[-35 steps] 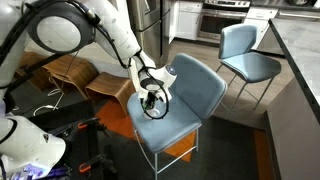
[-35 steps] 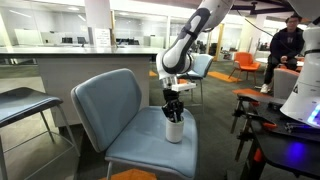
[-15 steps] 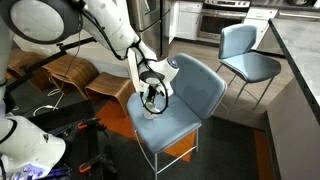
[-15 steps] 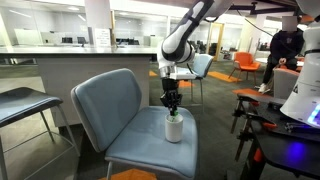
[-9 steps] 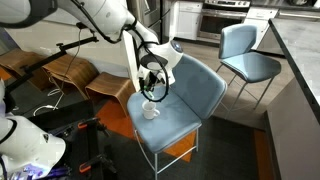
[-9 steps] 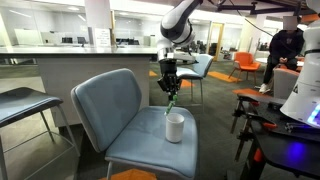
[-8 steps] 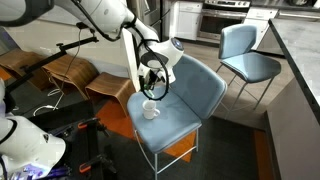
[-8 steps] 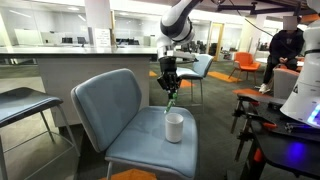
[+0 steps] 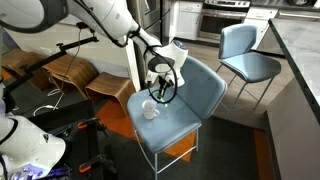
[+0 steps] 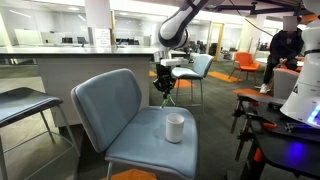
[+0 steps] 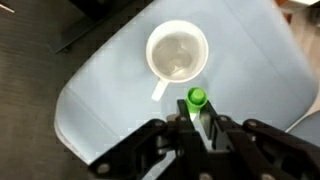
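Fig. 1. Robotiq gripper [image 11: 197,120] w/ both jaws clamped on green marker [image 11: 197,98]. Held approx. vertical, green end pointing up, seen end-on in wrist view. Hanging in air above seat in both exterior views [image 10: 166,88], touching nothing else.

Close beside it: white mug [image 11: 178,52], upright, empty as far as visible, handle toward the tool in wrist view. Standing toward near edge of seat of blue chair [image 10: 128,140]; same mug in an exterior view [image 9: 150,110].

Handling, marker (judgement): light, stiff, smooth plastic barrel, so prone to swivel or slip in flat pads. Best taken mid-barrel or just above, firm pinch, axis in line w/ fingers. Present hold on upper part, much of barrel visible below jaws.

Handling, mug (judgement): prob. ceramic, heavier, rigid, breakable; padded seat gives soft, slightly uneven footing, so easy to tip if knocked at rim. Best taken by rim wall or handle.

Farther out: second blue chair [image 9: 245,50] at far right; person [image 10: 285,45] seated in far background.
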Action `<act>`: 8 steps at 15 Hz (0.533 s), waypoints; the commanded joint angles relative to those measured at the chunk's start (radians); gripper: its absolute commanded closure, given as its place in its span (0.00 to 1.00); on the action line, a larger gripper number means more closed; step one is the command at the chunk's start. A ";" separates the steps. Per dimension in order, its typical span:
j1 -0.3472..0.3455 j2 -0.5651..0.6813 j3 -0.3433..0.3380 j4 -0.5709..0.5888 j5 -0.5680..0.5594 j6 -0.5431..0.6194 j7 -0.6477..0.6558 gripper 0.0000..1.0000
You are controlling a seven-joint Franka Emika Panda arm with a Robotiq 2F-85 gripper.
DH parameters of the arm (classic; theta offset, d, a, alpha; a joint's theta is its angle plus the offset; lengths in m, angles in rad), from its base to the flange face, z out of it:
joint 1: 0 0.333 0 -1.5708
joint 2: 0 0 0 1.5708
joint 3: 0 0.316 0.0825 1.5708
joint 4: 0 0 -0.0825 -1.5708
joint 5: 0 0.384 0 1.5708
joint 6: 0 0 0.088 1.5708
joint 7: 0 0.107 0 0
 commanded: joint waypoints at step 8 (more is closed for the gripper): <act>0.067 0.451 -0.113 0.593 -0.150 -0.421 0.338 0.95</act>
